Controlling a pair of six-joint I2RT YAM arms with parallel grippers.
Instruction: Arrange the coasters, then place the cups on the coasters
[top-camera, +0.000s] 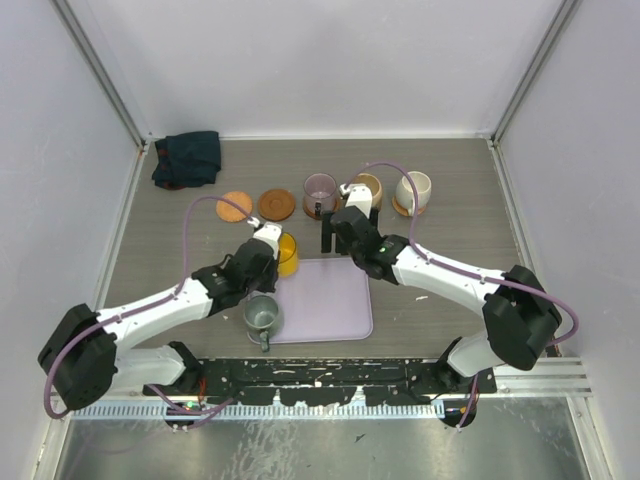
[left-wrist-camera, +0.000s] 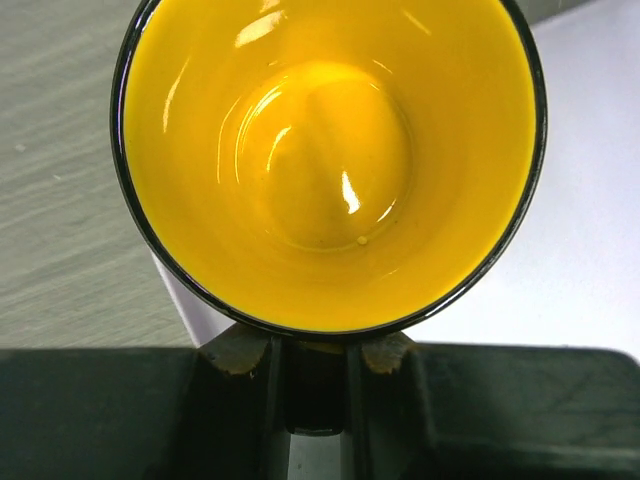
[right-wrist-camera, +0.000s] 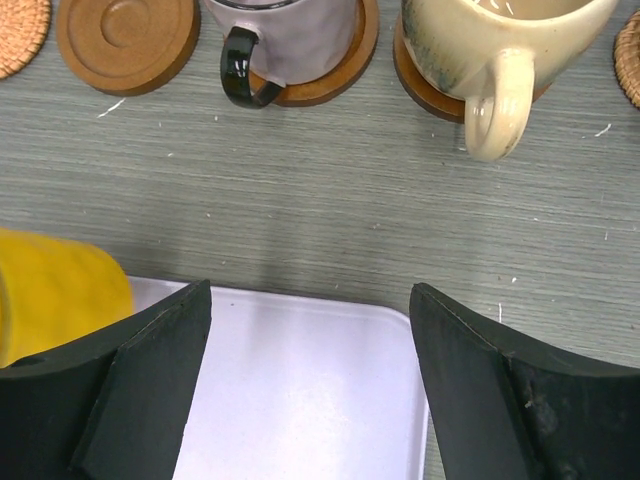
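Yellow cup (left-wrist-camera: 330, 160), glossy orange-yellow inside w/ thin dark rim, is at far-left corner of lilac tray (top-camera: 335, 300); left jaws nearly closed, pinching its near side. Right jaws spread wide, holding nothing, over tray's far edge. Grey-green cup (top-camera: 262, 315) at tray's near-left edge. Far on tabletop (top-camera: 450, 240): purplish cup (top-camera: 321, 188), tan cup (top-camera: 368, 187), cream cup (top-camera: 415, 188), each on a coaster; brown coaster (top-camera: 277, 204) and orange-tan coaster (top-camera: 234, 206) lie uncovered to their left.
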